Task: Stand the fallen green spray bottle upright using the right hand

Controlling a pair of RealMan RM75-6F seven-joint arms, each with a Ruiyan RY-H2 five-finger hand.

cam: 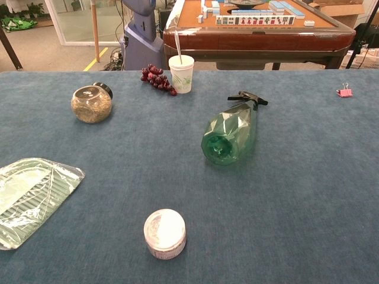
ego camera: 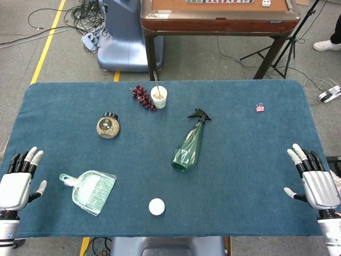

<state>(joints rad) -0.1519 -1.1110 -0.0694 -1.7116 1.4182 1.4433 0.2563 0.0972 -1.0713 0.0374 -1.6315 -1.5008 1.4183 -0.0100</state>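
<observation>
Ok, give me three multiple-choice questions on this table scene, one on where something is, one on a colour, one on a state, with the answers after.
1. Where do the grapes lie?
A. Beside the paper cup, at the table's far edge
B. On the dustpan
C. Next to the pink clip

2. What colour is the spray bottle's trigger head?
A. White
B. Black
C. Pink

3. How is the spray bottle now?
A. Upright in the right hand
B. Upright, untouched
C. Lying on its side, untouched

Answers:
1 A, the head view shows the grapes just left of the cup.
2 B, the nozzle end is dark against the clear green body.
3 C, it lies flat on the cloth while the right hand and left hand rest open at the near corners.
</observation>
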